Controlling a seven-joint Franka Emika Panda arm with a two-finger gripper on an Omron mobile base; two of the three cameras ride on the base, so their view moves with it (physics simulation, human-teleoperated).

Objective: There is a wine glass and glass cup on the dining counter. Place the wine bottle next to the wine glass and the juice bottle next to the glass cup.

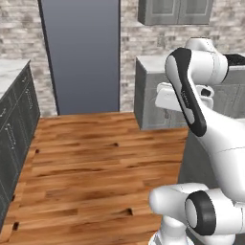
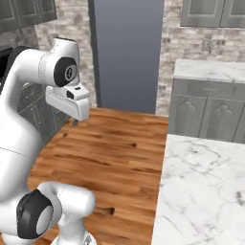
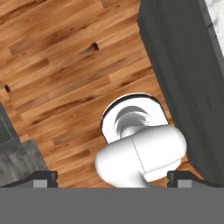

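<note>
My gripper (image 3: 111, 178) hangs open over the wooden floor (image 3: 57, 65), pointing down, with nothing between its fingertips (image 3: 43, 176). In the base views the hand sits high on the folded arm, with the gripper (image 1: 167, 114) (image 2: 74, 121) just below it. The dining counter's white marble top (image 2: 201, 191) fills the lower right of the right base view. Its dark grey base (image 3: 183, 74) runs down the right of the hand view, close beside the arm. The wine glass, glass cup, wine bottle and juice bottle are out of view.
A tall grey-blue panel (image 1: 81, 52) stands in the brick wall ahead. Grey cabinets (image 1: 14, 124) line the left side. Another marble-topped counter with grey doors (image 2: 210, 105) stands at the back right. Open wooden floor (image 1: 95, 162) lies between them.
</note>
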